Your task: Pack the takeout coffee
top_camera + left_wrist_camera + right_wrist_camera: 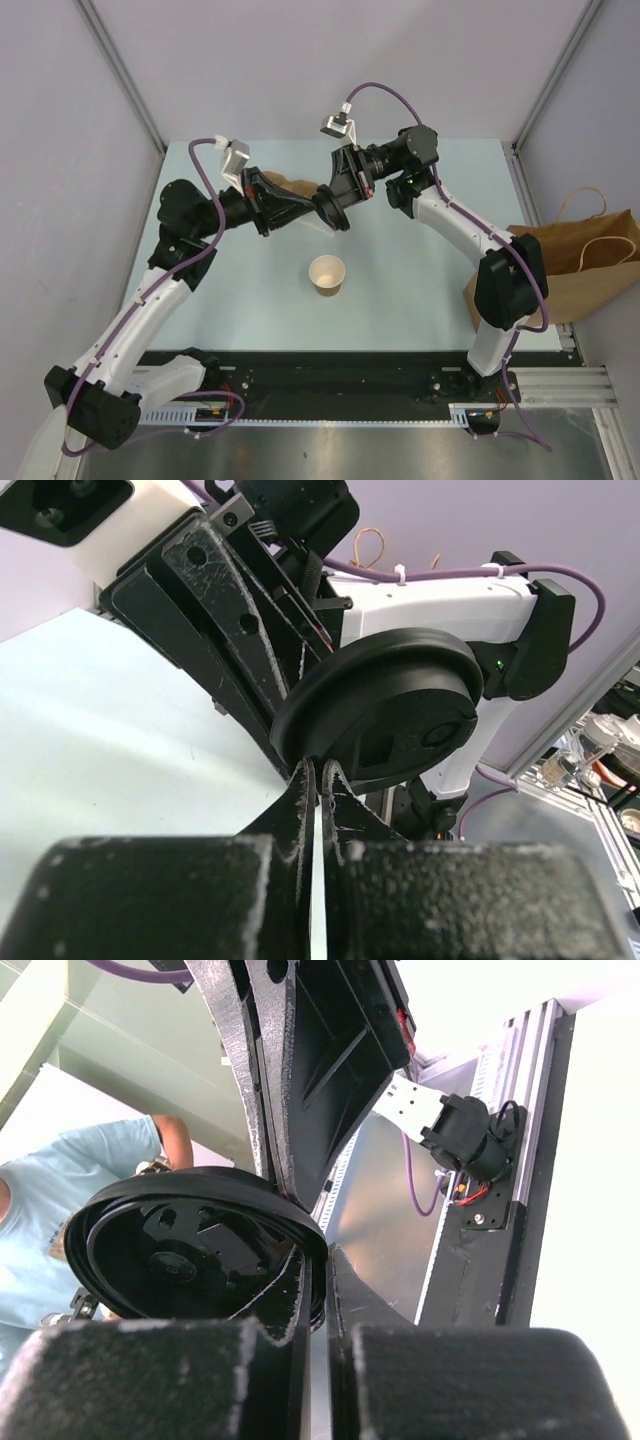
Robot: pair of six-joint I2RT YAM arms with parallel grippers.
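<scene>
The small tan paper cup [327,274] stands open and upright on the table, pale inside, with no lid on it. The round black lid [334,210] hangs in the air behind the cup, between both grippers. My left gripper [320,204] pinches one edge of the lid [385,715], its tips [318,770] nearly together. My right gripper [346,200] pinches the lid's rim [190,1250] from the other side, with one finger [290,1305] inside the rim and one outside.
The large brown paper bag [585,262] with handles lies at the table's right edge, beside the right arm's base. A brown pulp piece [297,184] shows behind the left gripper. A person in a light blue shirt [60,1220] appears in the right wrist view.
</scene>
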